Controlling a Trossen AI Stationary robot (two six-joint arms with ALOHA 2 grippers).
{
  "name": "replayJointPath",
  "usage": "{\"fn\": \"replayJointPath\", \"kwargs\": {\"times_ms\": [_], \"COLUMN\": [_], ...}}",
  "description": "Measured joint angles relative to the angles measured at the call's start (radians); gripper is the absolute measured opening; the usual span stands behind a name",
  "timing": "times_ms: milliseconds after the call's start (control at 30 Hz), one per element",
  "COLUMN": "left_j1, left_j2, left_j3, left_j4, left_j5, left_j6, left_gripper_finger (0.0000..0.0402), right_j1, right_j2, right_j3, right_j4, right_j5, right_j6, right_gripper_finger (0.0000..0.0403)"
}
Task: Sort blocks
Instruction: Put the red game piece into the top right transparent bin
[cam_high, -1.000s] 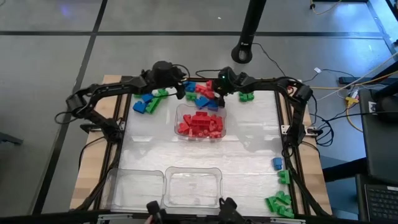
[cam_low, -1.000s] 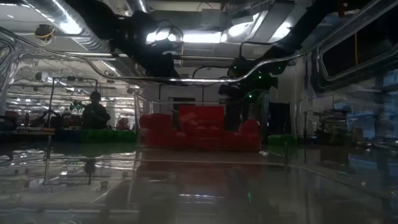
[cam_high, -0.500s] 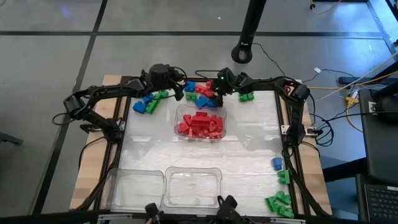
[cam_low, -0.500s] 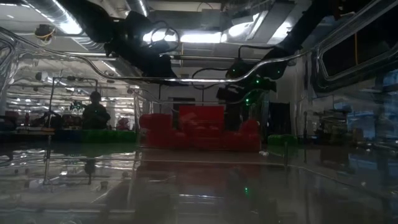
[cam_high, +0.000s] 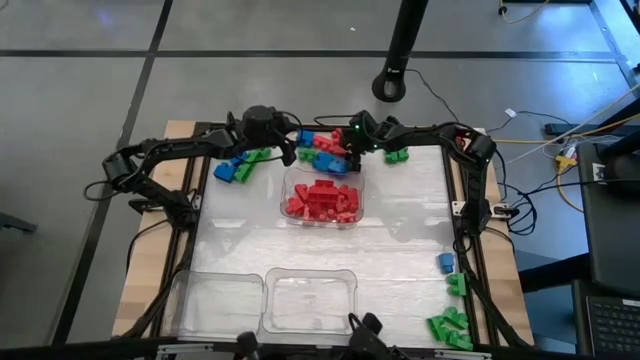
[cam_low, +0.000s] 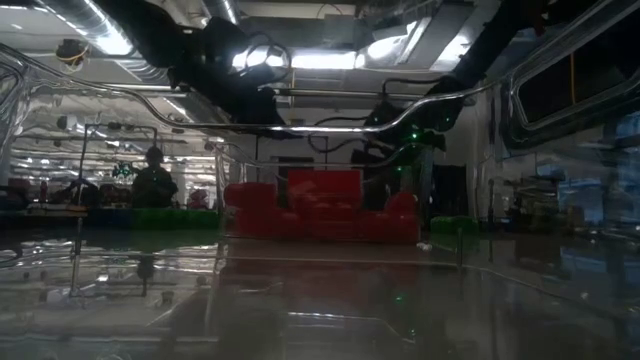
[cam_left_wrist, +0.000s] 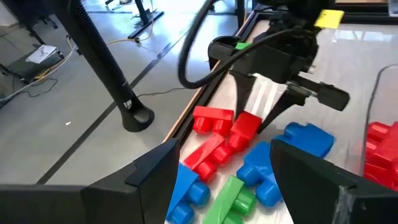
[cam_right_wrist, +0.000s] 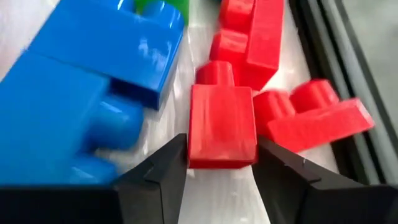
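While no writing reads | right gripper pinching red block | left gripper spread

Blocks crowd the far edge; near table holds empty trays and a few blocks.

Red blocks in a clear tray, blue blocks, green blocks, dark arms

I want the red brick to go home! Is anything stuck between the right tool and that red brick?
No. The right tool has a finger on each side of the red brick with nothing between them. A blue brick and other red bricks lie close beside it, but outside the fingers.
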Motion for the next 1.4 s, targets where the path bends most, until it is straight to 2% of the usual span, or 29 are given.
{"fn": "replayJointPath", "kwargs": {"times_ms": [233, 433, 700, 900, 1067, 1133, 1267, 1400], "left_j1": [-0.016, -0.016, -0.016, -0.019, -0.019, -0.019, -0.019, -0.019], "left_j2": [0.000, 0.001, 0.001, 0.001, 0.001, 0.001, 0.001, 0.001], "left_j3": [0.000, 0.000, 0.001, 0.001, 0.001, 0.001, 0.001, 0.001], "left_j4": [0.001, -0.001, -0.024, -0.024, -0.024, -0.025, -0.024, -0.024], "left_j5": [0.001, 0.000, 0.000, 0.000, 0.000, 0.000, 0.000, 0.000], "left_j6": [0.029, 0.031, 0.039, 0.039, 0.040, 0.040, 0.040, 0.037], "left_gripper_finger": [0.0241, 0.0241, 0.0241, 0.0241, 0.0241, 0.0241, 0.0241, 0.0241], "right_j1": [0.000, 0.000, 0.000, 0.000, 0.014, 0.032, 0.094, 0.179], "right_j2": [0.000, 0.000, -0.011, -0.102, -0.235, -0.292, -0.376, -0.401], "right_j3": [0.000, 0.000, 0.002, 0.001, 0.001, 0.001, 0.001, 0.002], "right_j4": [0.016, 0.015, 0.003, -0.050, -0.160, -0.212, -0.296, -0.374], "right_j5": [-0.010, -0.010, 0.051, 0.056, 0.049, 0.031, -0.070, -0.177], "right_j6": [-0.048, -0.074, -0.097, -0.099, -0.099, -0.099, -0.100, -0.116], "right_gripper_finger": [0.0172, 0.0129, 0.0128, 0.0132, 0.0133, 0.0133, 0.0135, 0.0136]}}
